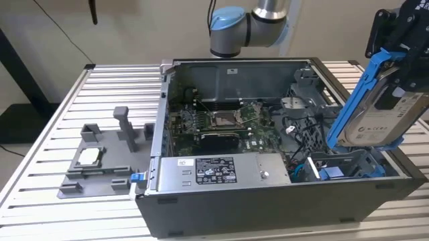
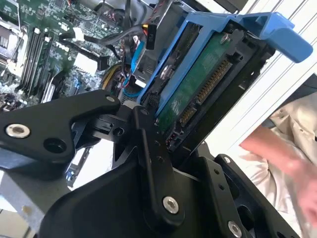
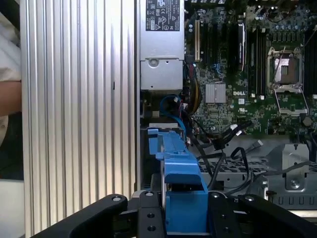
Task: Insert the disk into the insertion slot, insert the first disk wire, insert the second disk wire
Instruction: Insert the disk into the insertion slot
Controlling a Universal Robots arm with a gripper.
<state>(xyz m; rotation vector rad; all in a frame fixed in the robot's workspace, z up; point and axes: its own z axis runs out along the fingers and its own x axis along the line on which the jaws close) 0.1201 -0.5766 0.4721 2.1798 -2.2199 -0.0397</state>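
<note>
First wrist view: black robot hand [image 3: 182, 215] cut off at picture edge, hiding end of silver-grey hard drive in blue plastic carrier [image 3: 176, 158]. Exterior view: drive hides part of grey sheet-metal drive cage [image 1: 348, 161]. Second wrist view: person's hand [image 2: 292, 163] blurred, fingers indistinct.

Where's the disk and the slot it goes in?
the disk [image 1: 384, 123]: exterior view, on its labelled face.
the insertion slot [image 1: 364, 161]: exterior view, on its grey metal wall.

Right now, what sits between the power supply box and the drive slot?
In the exterior view, loose blue and black cables lie between the power supply box and the insertion slot.
</note>
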